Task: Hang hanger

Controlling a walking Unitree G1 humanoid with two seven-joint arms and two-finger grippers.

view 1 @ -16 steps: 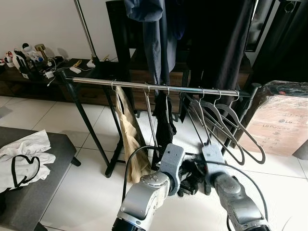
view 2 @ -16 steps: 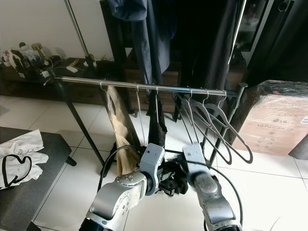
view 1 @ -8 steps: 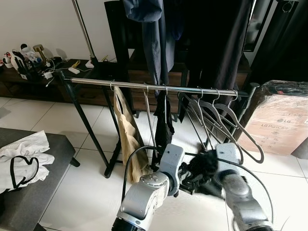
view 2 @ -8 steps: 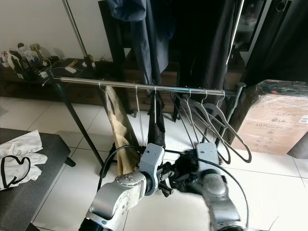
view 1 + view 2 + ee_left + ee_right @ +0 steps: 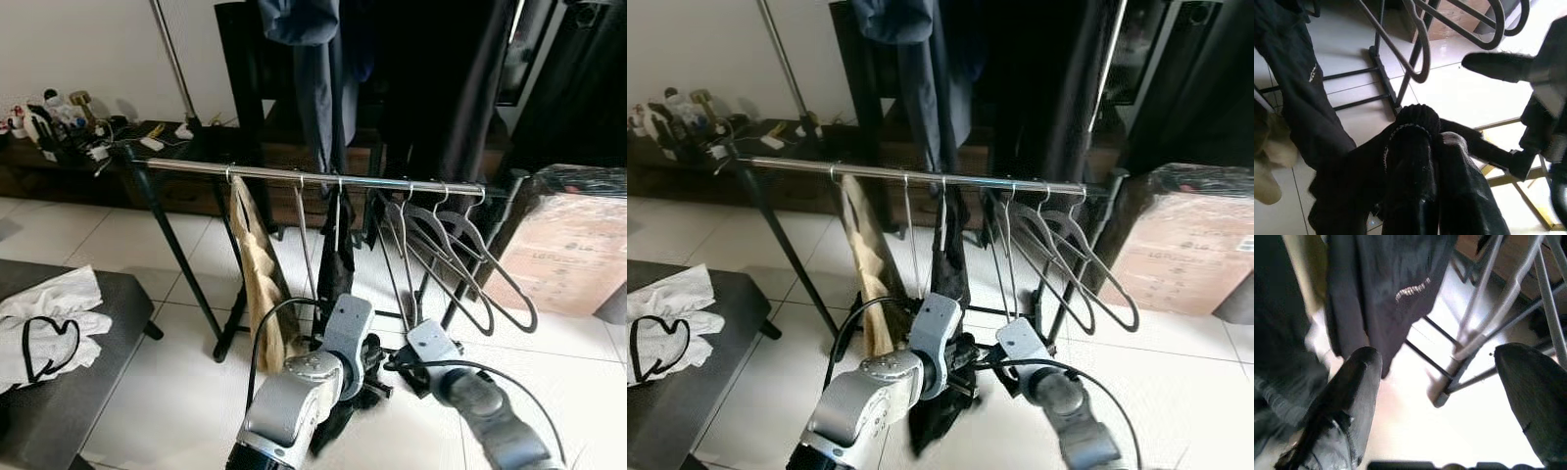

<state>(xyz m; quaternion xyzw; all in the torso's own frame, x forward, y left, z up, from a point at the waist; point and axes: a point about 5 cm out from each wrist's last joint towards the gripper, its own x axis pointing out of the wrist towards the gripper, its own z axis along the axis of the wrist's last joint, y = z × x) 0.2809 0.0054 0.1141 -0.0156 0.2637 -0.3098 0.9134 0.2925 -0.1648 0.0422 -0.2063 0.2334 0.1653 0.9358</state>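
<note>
A chrome rail (image 5: 313, 178) spans a black rack. On it hang a beige garment (image 5: 257, 269), a black garment (image 5: 336, 264) and several empty grey hangers (image 5: 446, 250). Low in front of the rack, my left gripper (image 5: 370, 374) is shut on a black knit garment (image 5: 331, 429), which droops from it toward the floor. The left wrist view shows the ribbed cloth (image 5: 1410, 142) bunched around the fingers. Just to its right, my right gripper (image 5: 399, 366) is open, and between its spread fingers (image 5: 1359, 382) I see only floor and the rack's foot. I cannot make out a hanger inside the held garment.
A grey bench (image 5: 59, 392) with white cloth (image 5: 44, 318) on it stands at the left. A wrapped cardboard box (image 5: 573, 250) sits at the right. Dark clothes (image 5: 318, 69) hang on a higher rail behind, and a low shelf (image 5: 69, 132) with small items runs along the back wall.
My right gripper has let go of the black bundle, opened and drawn back lower. The garment now hangs down from the left gripper alone.
</note>
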